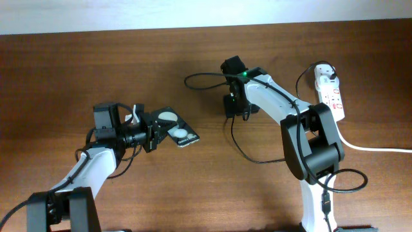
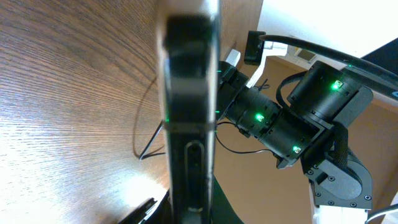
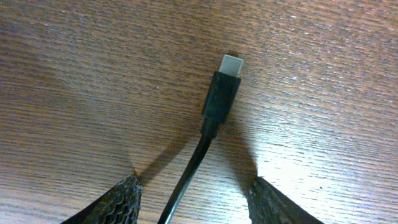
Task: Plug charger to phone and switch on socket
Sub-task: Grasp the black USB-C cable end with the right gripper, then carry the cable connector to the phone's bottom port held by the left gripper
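Nearest the left wrist camera, the phone (image 2: 186, 62) fills the middle of the frame edge-on and blurred. The left gripper (image 1: 156, 132) is clenched on its left end. In the overhead view the phone sits left of centre, angled, with two white round spots facing up. It is held clear of the table (image 1: 77, 64).

In the right wrist view, the charger (image 3: 221, 99) lies on the wood. Its silver connector tip points to the upper right of the frame, and its thin black cable runs down to the bottom edge. The right gripper (image 3: 196, 202) is released. Its fingers (image 3: 118, 199) stand well apart, one on each side of the cable, and neither touches it.

In the overhead view the right gripper is at upper centre, well apart from the phone. The socket (image 1: 333, 96) lies at the upper right of that frame with red marks on its face. A white plug (image 1: 325, 76) is seated at its upper end. A thick white cord (image 1: 380, 148) leaves towards the right edge.
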{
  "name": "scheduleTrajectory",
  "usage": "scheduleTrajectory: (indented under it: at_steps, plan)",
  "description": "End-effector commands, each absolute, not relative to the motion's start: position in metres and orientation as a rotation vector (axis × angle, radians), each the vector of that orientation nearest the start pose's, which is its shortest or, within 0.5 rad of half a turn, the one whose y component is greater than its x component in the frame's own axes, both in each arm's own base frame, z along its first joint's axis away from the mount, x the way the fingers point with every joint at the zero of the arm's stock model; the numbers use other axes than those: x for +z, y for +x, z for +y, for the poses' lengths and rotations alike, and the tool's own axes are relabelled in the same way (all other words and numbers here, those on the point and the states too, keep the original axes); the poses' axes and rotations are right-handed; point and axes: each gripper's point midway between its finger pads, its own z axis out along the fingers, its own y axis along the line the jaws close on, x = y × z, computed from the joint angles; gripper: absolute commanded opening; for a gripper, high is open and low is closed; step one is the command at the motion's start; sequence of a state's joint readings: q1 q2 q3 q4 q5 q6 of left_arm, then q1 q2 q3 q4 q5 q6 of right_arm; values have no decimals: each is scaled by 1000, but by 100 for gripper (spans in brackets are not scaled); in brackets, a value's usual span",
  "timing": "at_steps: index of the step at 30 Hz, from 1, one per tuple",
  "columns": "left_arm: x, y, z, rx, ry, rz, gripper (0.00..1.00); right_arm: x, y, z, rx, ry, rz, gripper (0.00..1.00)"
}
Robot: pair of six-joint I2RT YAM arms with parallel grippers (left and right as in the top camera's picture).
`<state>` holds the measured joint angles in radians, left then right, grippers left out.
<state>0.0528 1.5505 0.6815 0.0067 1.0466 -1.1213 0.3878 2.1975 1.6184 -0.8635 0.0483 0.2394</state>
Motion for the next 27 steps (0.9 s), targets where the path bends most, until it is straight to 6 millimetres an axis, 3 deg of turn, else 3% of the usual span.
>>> scheduleTrajectory:
  at_steps: [1, 8, 12, 15, 18, 21, 24, 27]
  plan:
    - [112, 330, -133, -1749, -904, 2391, 0, -22, 410, 147, -134, -217, 3012, 56]
    - [112, 330, -133, -1750, -903, 2391, 0, -20, 418, 140, -197, -95, 2972, 38]
    - [112, 330, -133, -1749, -904, 2391, 0, -21, 416, 145, -157, -93, 2988, 4]
    - [112, 330, -133, -1749, -903, 2391, 0, -10, 407, 166, 43, -103, 3027, 4]
    - [112, 330, -133, -1749, -903, 2391, 0, 24, 402, 174, 143, -108, 3004, 4]
    - [112, 332, -132, -1741, -896, 2387, 1, 87, 392, 172, 198, -109, 2929, 4]
    - [132, 344, -134, -1746, -646, 2298, 0, 158, 362, 173, 335, -128, 2858, 4]
    - [150, 356, -134, -1757, -563, 2218, 0, 195, 335, 172, 421, -146, 2827, 4]
